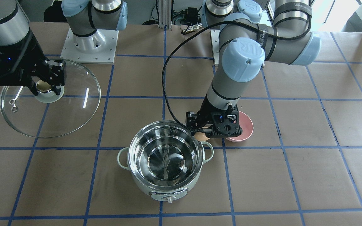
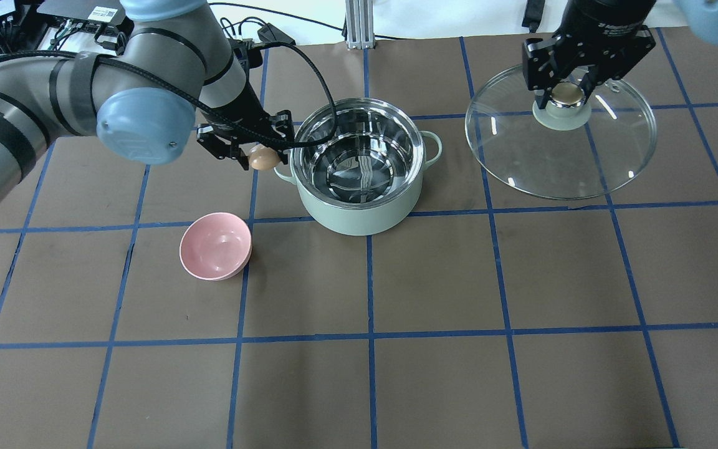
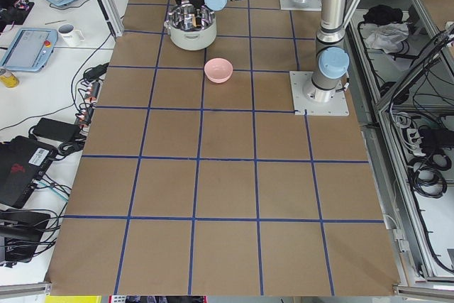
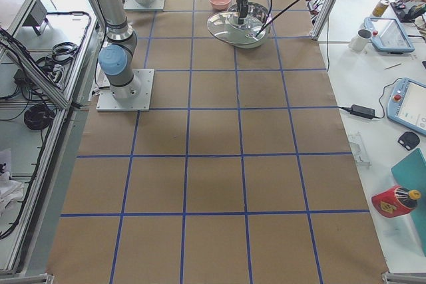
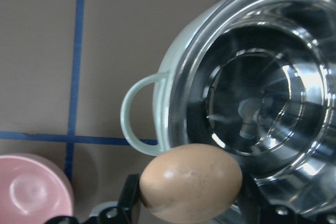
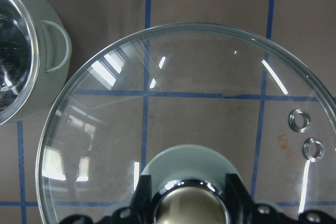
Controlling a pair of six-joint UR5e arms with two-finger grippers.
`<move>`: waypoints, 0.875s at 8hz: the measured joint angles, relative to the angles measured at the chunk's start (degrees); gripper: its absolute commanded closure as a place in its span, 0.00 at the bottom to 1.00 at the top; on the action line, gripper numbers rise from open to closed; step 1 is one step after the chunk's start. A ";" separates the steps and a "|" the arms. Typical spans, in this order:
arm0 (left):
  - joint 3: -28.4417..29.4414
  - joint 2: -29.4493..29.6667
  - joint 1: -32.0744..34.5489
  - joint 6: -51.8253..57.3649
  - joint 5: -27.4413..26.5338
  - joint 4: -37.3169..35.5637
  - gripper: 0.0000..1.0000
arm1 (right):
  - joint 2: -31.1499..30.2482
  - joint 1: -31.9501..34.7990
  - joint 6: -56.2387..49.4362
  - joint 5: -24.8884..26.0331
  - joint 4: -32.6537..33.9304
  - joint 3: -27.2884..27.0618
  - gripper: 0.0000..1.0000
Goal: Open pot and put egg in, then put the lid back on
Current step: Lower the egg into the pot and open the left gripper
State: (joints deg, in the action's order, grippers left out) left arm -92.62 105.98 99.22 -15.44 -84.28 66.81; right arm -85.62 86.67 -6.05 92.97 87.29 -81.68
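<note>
The mint-green pot (image 2: pixel 359 206) stands open at mid-table, its steel interior (image 1: pixel 165 157) empty. My left gripper (image 2: pixel 262 156) is shut on the tan egg (image 2: pixel 263 159) and holds it just outside the pot's rim, above the pot's side handle (image 5: pixel 137 114); the egg (image 5: pixel 191 190) shows close up in the left wrist view. My right gripper (image 2: pixel 568 93) is shut on the beige knob (image 2: pixel 566 94) of the glass lid (image 2: pixel 521 156) and holds the lid off to the pot's right, apart from it. The lid (image 6: pixel 184 93) fills the right wrist view.
An empty pink bowl (image 2: pixel 215 245) sits on the table in front of my left arm, near the pot. It also shows in the front view (image 1: pixel 245 124) behind the left gripper. Brown paper with blue tape lines (image 2: pixel 368 337) covers the table.
</note>
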 measured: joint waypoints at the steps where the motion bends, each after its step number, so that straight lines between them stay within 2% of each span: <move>1: 0.36 2.31 2.66 -3.31 0.52 -4.11 0.70 | -0.31 -0.79 -0.53 0.63 -0.73 -0.03 1.00; 3: 0.71 7.65 5.66 -7.76 0.75 -10.70 0.71 | -0.74 -1.37 -1.39 1.13 -1.53 -0.05 1.00; 5: 0.76 11.26 7.00 -10.00 0.70 -13.29 0.69 | -0.83 -1.47 -2.13 1.23 -2.16 -0.06 1.00; 6: 0.77 12.69 7.27 -10.36 0.67 -14.03 0.60 | -0.86 -1.50 -2.23 1.20 -2.31 -0.10 1.00; 7: 0.77 13.46 7.44 -10.49 0.71 -14.66 0.13 | -0.86 -1.50 -2.23 1.14 -2.52 -0.14 1.00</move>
State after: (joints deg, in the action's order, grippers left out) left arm -91.85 119.44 106.66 -25.93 -83.56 52.15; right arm -86.48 85.17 -8.29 94.11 84.77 -81.82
